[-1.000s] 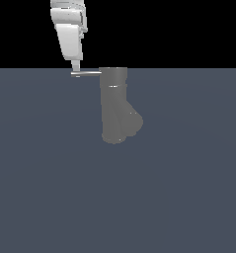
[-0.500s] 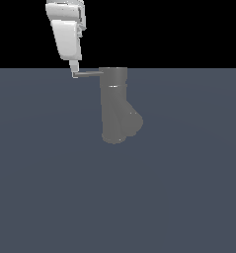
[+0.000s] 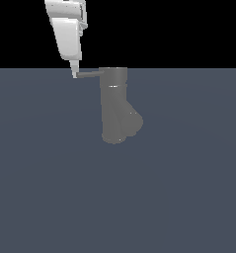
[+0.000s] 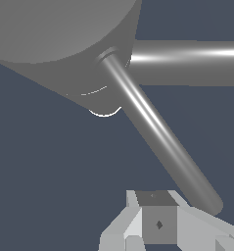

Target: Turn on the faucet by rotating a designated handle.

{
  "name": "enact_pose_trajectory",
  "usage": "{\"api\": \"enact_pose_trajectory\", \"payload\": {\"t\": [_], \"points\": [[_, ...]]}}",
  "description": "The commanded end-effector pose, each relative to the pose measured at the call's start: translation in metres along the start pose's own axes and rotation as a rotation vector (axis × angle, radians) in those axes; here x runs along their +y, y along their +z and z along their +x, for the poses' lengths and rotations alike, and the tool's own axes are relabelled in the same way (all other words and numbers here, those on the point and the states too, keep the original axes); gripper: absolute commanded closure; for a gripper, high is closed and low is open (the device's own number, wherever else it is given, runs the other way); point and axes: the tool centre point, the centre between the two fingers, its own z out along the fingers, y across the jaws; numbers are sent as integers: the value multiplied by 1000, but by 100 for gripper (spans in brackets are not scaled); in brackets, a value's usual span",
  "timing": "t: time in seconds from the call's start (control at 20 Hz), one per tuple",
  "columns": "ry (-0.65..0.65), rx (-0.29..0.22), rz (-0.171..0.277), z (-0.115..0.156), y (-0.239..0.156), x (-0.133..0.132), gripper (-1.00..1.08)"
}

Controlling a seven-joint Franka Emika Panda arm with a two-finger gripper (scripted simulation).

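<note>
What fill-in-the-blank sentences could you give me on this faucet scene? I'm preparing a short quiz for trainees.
1. The handle projects from the ____ of the faucet.
2. In the exterior view, the gripper is at the handle's free end, on the faucet's ____ side.
3. The fat angled spout branches off ____ on the faucet, toward the exterior view's right.
4. The handle is much ____ than the spout.

Missing words: top; left; low; thinner
</note>
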Motion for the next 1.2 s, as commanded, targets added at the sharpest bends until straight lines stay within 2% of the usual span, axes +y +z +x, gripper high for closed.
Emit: {"api": "enact_pose_trajectory", "payload": {"t": [0.0,0.9,0.95,1.0,1.15], "points": [[15,3,-7,17,0,10,108],[23,3,-11,75,-1,66,108],[23,3,-11,75,-1,66,108],[-2,3,-7,58,-1,60,108],[2,3,-8,77,-1,60,108]]}}
